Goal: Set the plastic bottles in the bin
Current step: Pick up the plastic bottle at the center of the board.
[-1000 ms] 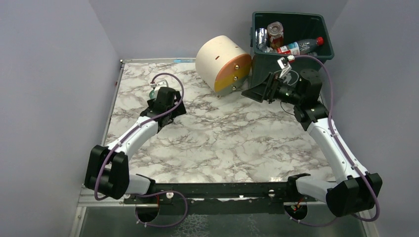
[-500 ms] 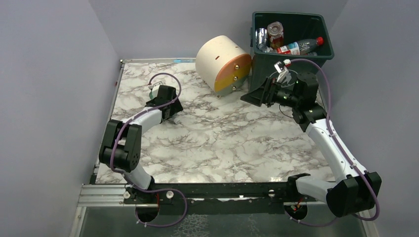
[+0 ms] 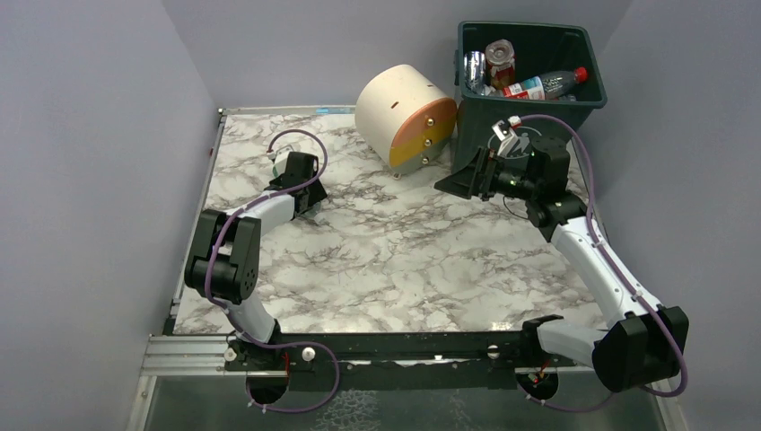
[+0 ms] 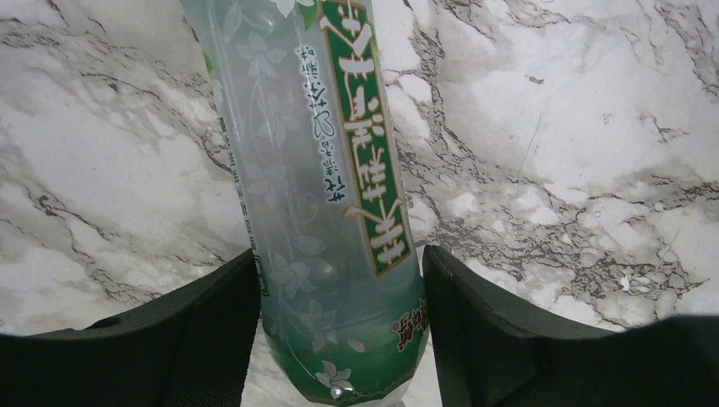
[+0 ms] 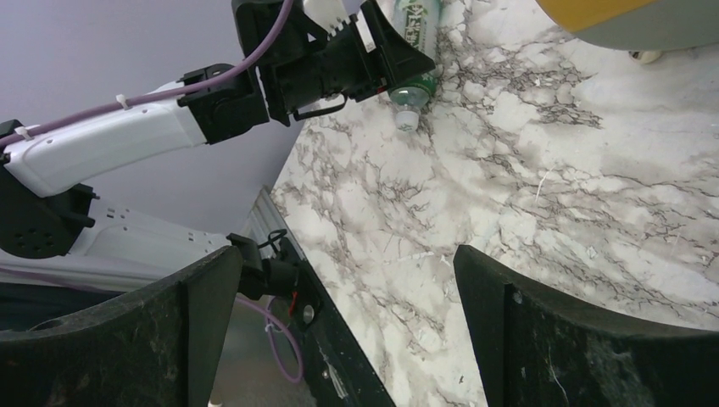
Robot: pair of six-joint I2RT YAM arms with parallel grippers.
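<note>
Now that L fingers (image 4: 195,339) pinch green-label bottle (image 4: 331,212), L elbow (image 3: 224,260) folded back

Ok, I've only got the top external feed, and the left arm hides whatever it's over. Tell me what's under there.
Observer: A clear bottle with a green label, lying on the marble table between the left jaws.
Operator: Say whether they have it.
Observer: The left wrist view shows one jaw against each side of the bottle, with no gap visible.
Operator: Now check the right jaws for me.
Observer: The right wrist view shows them wide apart with bare marble and the table's dark edge between them; nothing is held.
</note>
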